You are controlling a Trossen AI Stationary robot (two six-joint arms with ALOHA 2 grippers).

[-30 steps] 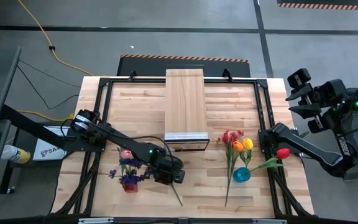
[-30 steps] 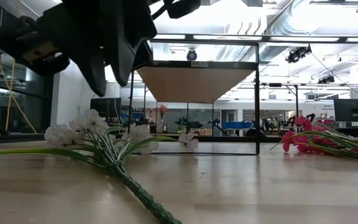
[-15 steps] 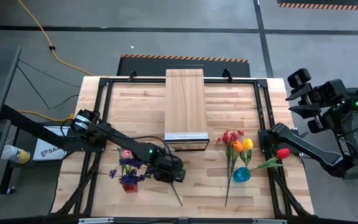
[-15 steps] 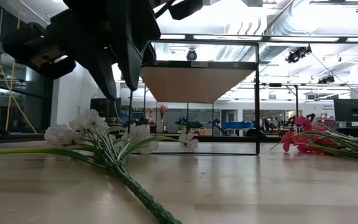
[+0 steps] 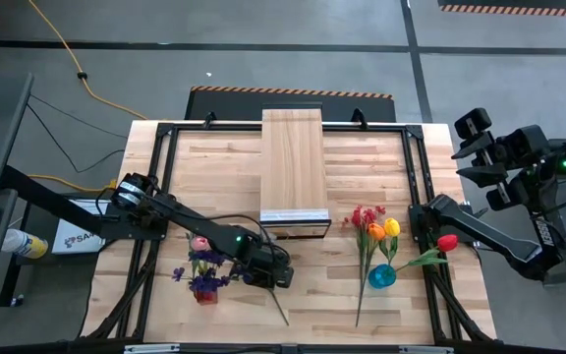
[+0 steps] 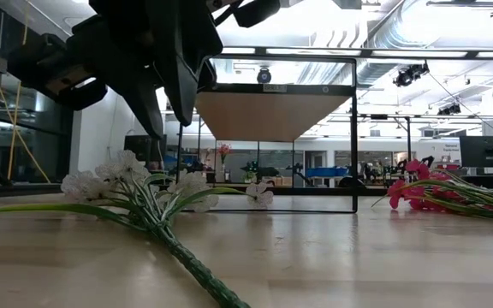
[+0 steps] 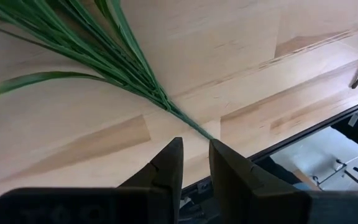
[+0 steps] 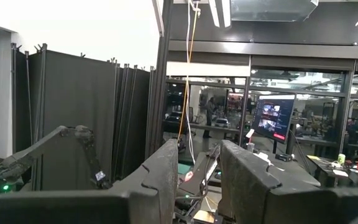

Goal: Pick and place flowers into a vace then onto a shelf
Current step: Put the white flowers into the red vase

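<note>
Nearest the front edge, the left gripper [image 5: 275, 278] is hovering over the white spray's stem [image 7: 185, 121], its fingers [image 7: 166, 167] standing slightly parted and gripping nothing. Beyond, tulips [image 5: 381, 234] are standing in a blue vase [image 5: 382, 276]. The shelf [image 5: 294, 165] is sitting farther back. The right gripper [image 8: 196, 163] is waiting off-table, fingers slightly apart, empty.

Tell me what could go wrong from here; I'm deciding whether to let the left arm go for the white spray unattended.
1. The left gripper hangs over the white spray's thin stem with its fingers only narrowly parted. Coming down, a fingertip may land on the stem and push it aside instead of straddling it.
2. The small vase, with purple blooms in it, stands close beside that arm. A swing could tip it.
</note>
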